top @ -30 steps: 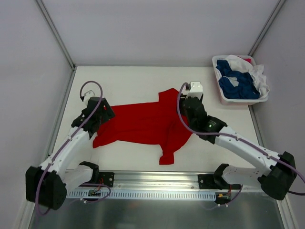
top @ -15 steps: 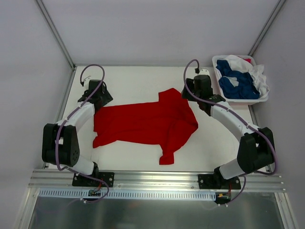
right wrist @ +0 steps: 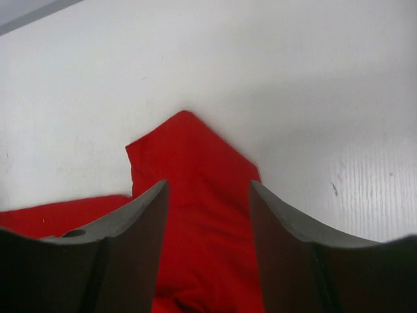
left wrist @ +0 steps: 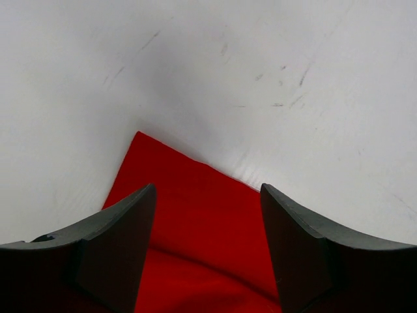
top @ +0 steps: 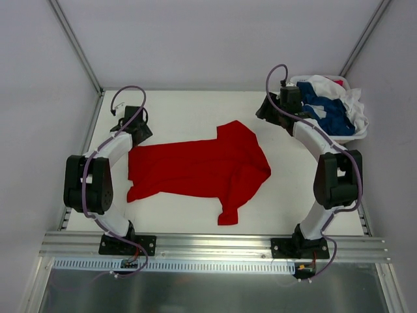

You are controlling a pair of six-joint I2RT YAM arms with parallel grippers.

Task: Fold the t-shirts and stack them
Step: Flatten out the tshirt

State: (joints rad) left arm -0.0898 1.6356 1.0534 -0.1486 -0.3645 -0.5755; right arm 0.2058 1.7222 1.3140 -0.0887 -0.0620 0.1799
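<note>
Red, soft cloth: one t-shirt (top: pixel 202 171) lies spread and mostly flat mid-worktop (top: pixel 189 111), hem toward the left arm, near sleeve rumpled. It looks light and limp, likely to sag wherever lifted. The hem corner (left wrist: pixel 140 140) and far sleeve tip (right wrist: pixel 186 120) seem the soundest holds. Left fingers (left wrist: pixel 117 248) and right fingers (right wrist: pixel 287 254) stand spread and empty beside those points. Blue and white shirts (top: pixel 329 111) fill the basket (top: pixel 342 138).

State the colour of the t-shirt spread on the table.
The t-shirt is plain bright red; top external view.
</note>
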